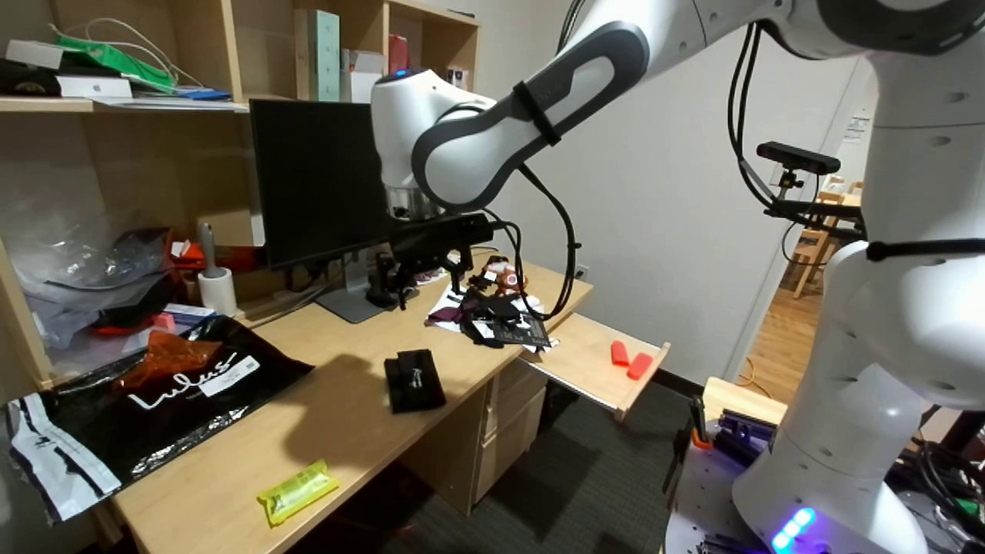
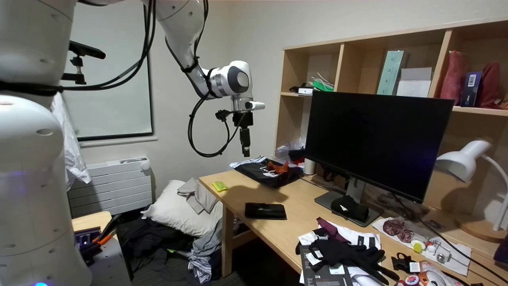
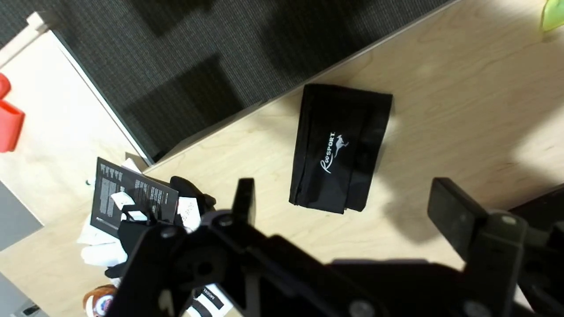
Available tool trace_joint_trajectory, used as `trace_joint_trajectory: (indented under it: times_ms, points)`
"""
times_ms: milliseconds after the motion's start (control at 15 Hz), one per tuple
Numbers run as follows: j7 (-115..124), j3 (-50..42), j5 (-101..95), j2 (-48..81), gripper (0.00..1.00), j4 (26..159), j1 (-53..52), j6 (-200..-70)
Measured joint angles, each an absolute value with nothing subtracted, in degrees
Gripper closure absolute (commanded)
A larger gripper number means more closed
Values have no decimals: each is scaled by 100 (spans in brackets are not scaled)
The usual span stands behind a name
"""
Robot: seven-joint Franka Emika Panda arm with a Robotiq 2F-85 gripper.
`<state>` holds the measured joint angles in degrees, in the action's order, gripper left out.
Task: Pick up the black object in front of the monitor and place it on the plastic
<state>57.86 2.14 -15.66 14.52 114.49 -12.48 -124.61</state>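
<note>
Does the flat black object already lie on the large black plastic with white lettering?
No, in both exterior views the black object lies on the desk, apart from the plastic.

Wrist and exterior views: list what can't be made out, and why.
Black object: underside hidden against the desk in every view.
Yellow packet: cut off by the wrist view's right edge.
Dark card: fine print too small, wrist view.
Monitor: one edge hidden by the arm in an exterior view.
Plastic: lettering too small in an exterior view.
</note>
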Motion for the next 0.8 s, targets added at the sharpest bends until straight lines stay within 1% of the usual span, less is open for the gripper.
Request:
trace_joint_trajectory:
  times_ms: [467,800]
  points:
    - [5801,225,-1482,1475,0,11438,-1248,-12144]
    - [6490,223,-1278,1475,0,11432,-1249,-12016]
